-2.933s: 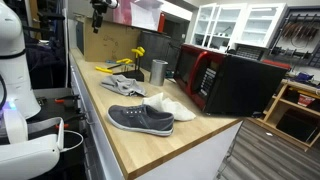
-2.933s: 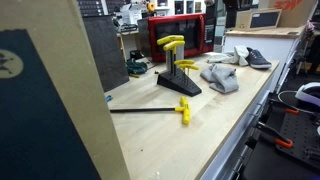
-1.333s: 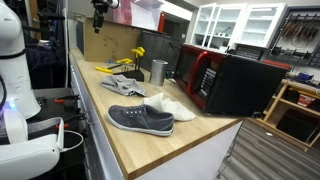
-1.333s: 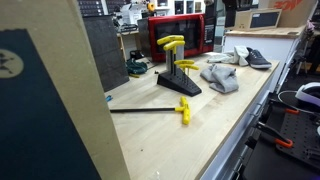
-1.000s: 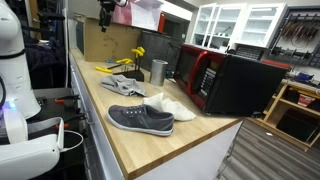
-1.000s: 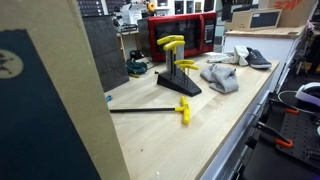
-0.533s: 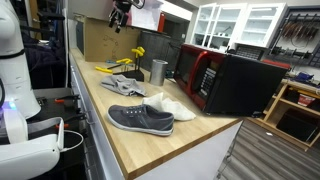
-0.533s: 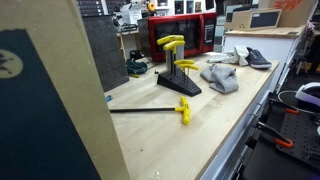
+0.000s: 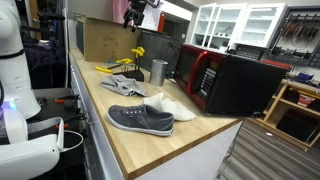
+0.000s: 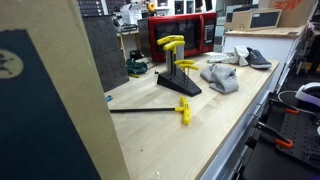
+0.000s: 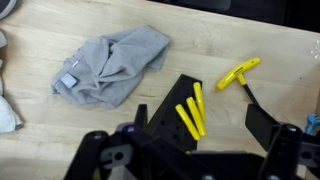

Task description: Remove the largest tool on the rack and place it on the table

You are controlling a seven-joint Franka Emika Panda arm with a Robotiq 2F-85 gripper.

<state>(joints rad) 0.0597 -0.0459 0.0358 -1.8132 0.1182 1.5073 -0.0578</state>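
Note:
The largest tool lies flat on the table (image 10: 205,140) in front of the rack (image 10: 180,88); its long dark shaft (image 10: 145,110) ends in a yellow T-handle (image 10: 184,111). In the wrist view the handle (image 11: 238,73) lies just right of the black rack (image 11: 170,118), which holds three shorter yellow-handled tools (image 11: 190,115). My gripper (image 11: 200,124) is open and empty, high above the rack, its fingers (image 11: 262,126) spread wide. In an exterior view the gripper (image 9: 133,13) hangs near the top, above the rack (image 9: 138,56).
A grey cloth (image 11: 110,62) lies left of the rack. A steel cup (image 9: 158,71), a grey shoe (image 9: 140,118), a white cloth (image 9: 168,104) and a red-and-black microwave (image 9: 222,80) stand along the countertop. A cardboard panel (image 10: 45,100) blocks the near left.
My gripper has moved to the right across the top of the exterior view and now stands over the rack. The long tool on the table has not moved.

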